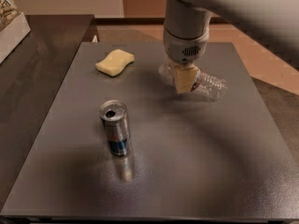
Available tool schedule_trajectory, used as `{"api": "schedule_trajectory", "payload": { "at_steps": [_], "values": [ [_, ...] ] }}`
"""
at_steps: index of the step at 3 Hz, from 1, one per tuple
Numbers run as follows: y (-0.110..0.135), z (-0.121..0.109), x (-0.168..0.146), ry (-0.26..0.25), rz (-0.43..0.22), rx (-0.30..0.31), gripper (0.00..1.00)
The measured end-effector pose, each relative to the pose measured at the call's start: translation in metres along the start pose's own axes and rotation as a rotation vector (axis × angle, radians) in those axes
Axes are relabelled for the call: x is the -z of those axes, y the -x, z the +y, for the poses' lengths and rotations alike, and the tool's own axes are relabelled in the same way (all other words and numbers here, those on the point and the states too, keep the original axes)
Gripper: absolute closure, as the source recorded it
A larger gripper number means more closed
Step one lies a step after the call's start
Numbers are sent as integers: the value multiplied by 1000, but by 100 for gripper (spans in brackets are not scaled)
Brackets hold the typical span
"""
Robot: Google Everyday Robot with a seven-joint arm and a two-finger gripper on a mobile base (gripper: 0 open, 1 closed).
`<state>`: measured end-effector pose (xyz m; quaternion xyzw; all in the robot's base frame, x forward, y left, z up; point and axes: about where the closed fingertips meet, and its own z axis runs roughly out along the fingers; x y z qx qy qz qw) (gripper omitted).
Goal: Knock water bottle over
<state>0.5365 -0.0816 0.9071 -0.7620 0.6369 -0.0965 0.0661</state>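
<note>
The water bottle (213, 85) is clear ribbed plastic and is tipped nearly level in my gripper, over the grey table (196, 162), at the back right. A red part of its label band shows beside the gripper. My gripper (185, 81) hangs down from the white arm (187, 27) right in front of the bottle's middle and hides part of it. The bottle's left end (164, 72) shows just left of the gripper. I cannot see the bottle's cap.
A silver and blue drink can (115, 127) stands upright at the centre left. A yellow sponge (115, 62) lies at the back left. A dark counter (32, 64) adjoins the table on the left, with a box (10, 20) on it.
</note>
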Motion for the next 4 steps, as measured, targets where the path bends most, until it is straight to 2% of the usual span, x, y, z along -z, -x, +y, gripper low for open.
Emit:
{"api": "schedule_trajectory", "payload": {
  "at_steps": [1,2,3,4],
  "values": [
    [11,7,-13,20,31,53,36],
    [16,10,-25,50,7,64,13],
    [17,9,-26,47,5,65,0],
    [17,9,-26,47,5,65,0]
  ]
}}
